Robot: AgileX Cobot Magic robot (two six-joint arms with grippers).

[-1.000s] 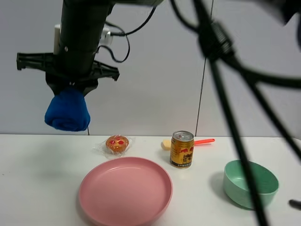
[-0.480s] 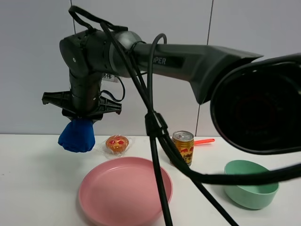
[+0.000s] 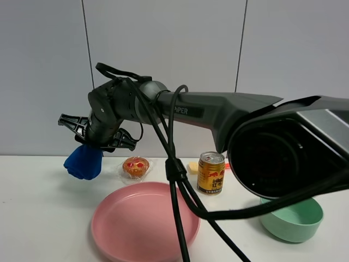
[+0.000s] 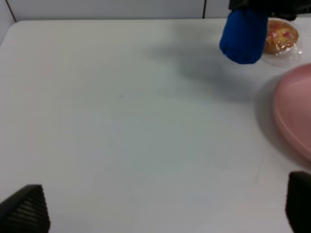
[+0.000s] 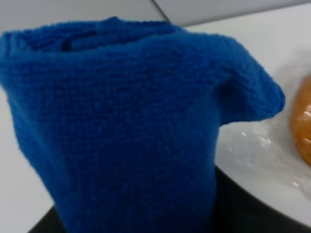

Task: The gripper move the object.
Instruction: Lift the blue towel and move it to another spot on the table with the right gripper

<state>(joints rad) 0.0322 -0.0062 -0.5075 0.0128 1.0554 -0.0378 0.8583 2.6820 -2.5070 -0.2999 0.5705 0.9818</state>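
Observation:
My right gripper point(image 3: 97, 143) reaches across to the left side and is shut on a rolled blue cloth point(image 3: 83, 162). The cloth hangs just above the white table point(image 3: 38, 218), left of a wrapped pastry point(image 3: 136, 166). The cloth fills the right wrist view point(image 5: 121, 121), and the pastry point(image 5: 302, 121) shows at its edge. In the left wrist view the cloth point(image 4: 243, 35) hangs beside the pastry point(image 4: 281, 35). My left gripper point(image 4: 160, 213) is open and empty over bare table, far from the cloth. It does not show in the high view.
A pink plate point(image 3: 145, 221) lies at the front middle, and its rim shows in the left wrist view point(image 4: 294, 116). A gold can point(image 3: 211, 173) stands behind it, with a yellow item point(image 3: 192, 167) beside it. A green bowl point(image 3: 289, 221) sits at the right.
My right arm has moved down and away from the camera, bringing the blue cloth from high up to just above the table left of the pastry.

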